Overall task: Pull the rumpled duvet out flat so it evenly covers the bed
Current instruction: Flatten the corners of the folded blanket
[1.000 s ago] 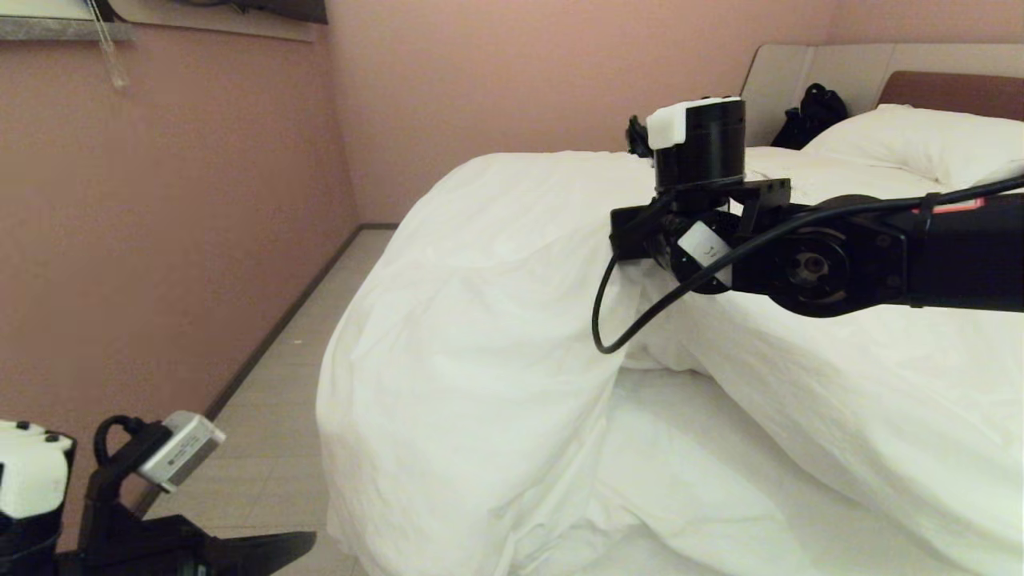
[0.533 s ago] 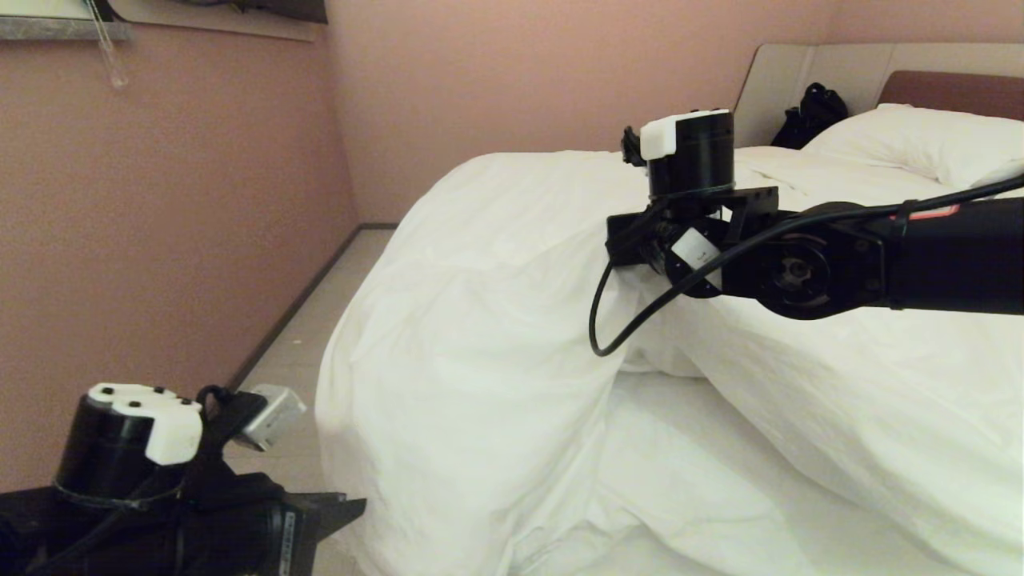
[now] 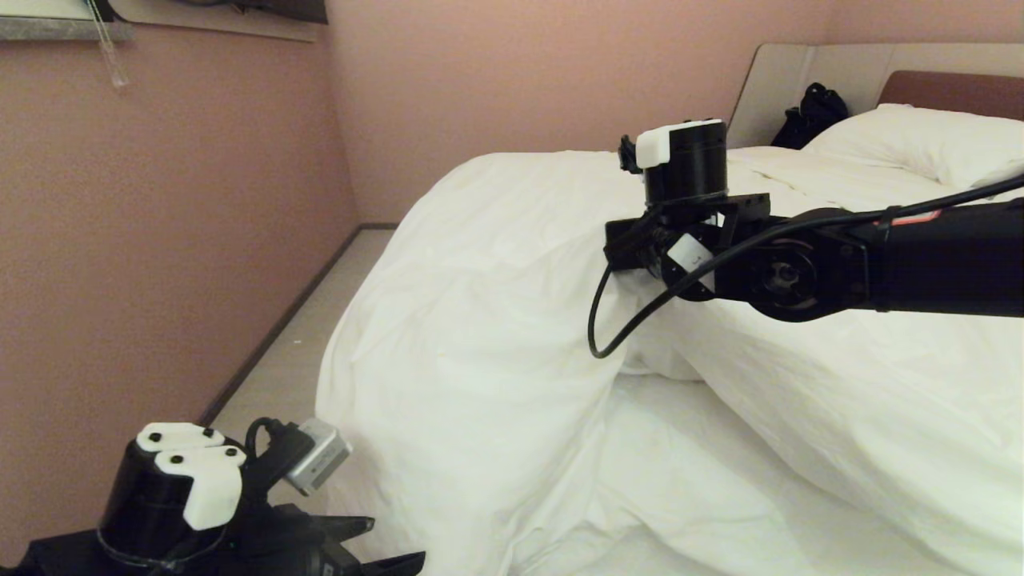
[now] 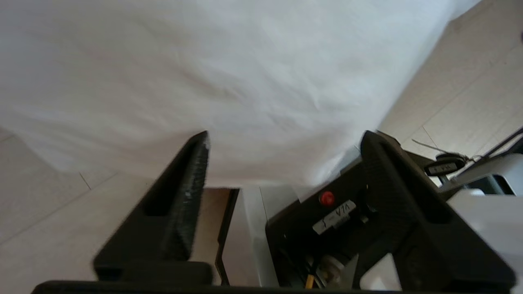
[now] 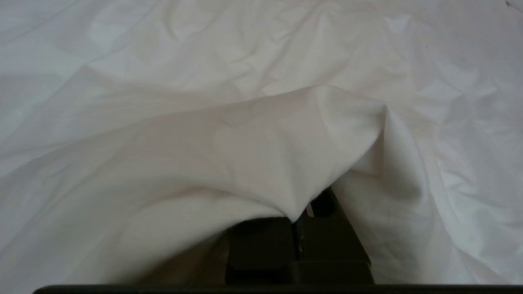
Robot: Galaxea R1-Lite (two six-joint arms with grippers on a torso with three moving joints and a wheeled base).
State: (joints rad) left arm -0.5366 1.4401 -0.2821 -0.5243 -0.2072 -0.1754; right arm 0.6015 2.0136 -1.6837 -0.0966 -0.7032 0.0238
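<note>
Jaws of the right gripper (image 5: pixel 300 228) pinch a fold of the duvet (image 3: pixel 496 320) over the bed (image 3: pixel 720 496). Left gripper (image 4: pixel 282 163) jaws gape wide, holding nothing, beside the duvet's hanging edge.
</note>
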